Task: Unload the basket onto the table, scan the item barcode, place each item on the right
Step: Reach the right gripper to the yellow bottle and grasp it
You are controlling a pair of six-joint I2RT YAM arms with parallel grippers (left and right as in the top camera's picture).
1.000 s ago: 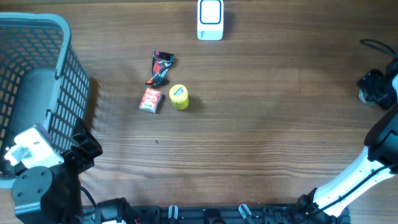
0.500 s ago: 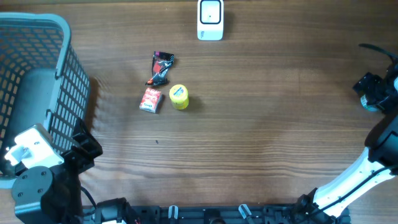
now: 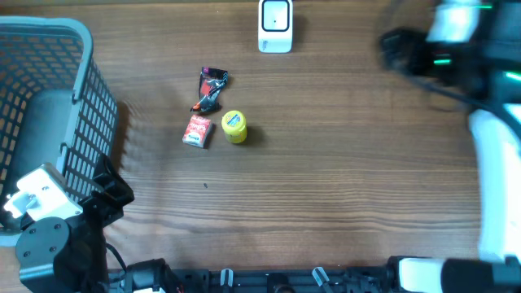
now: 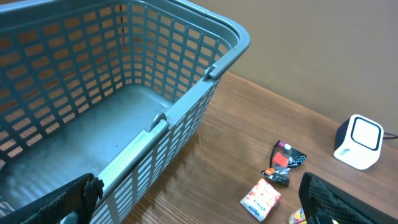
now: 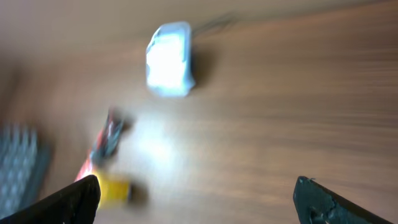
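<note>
Left wrist, right wrist — left gripper (image 4: 200, 205) and right gripper (image 5: 199, 202) gape wide, empty.

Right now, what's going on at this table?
Nothing is being held. Both the left gripper and the right gripper are open and empty. A red packet, a yellow round container and a black-and-red wrapper lie untouched on the wooden table. A grey-blue plastic basket stands to one side, a white barcode scanner at the far edge.
</note>
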